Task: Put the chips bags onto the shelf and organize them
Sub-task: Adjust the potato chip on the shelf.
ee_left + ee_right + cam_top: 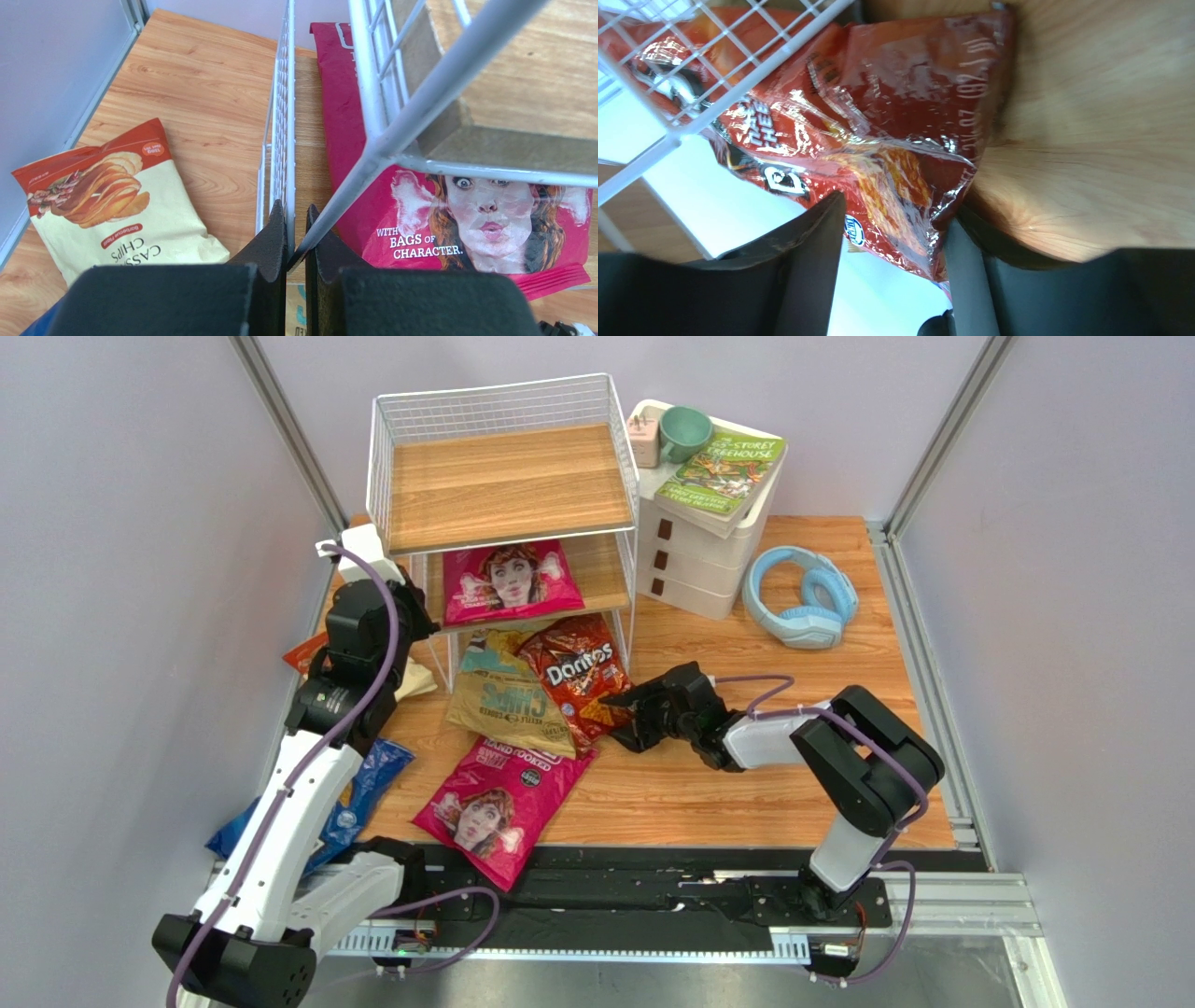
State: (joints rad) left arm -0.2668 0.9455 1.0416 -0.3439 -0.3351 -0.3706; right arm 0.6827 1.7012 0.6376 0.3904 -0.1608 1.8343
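Right gripper [896,218] straddles a corner of the red Doritos bag [878,105], jaws apart and not yet pinching. The bag lies at the front foot of the shelf [505,483], ready for lifting. Left gripper [296,217] is clamped on that shelf's side mesh, probably to steady it.

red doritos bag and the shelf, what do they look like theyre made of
The red Doritos bag is likely thin plastic or foil film with a glossy finish: it shows sharp highlights and crinkles. The shelf has a frame and mesh that look like white-coated metal wire, thin rods in a grid. Its tiers look like light wood or wood-look laminate, matte, with visible grain.
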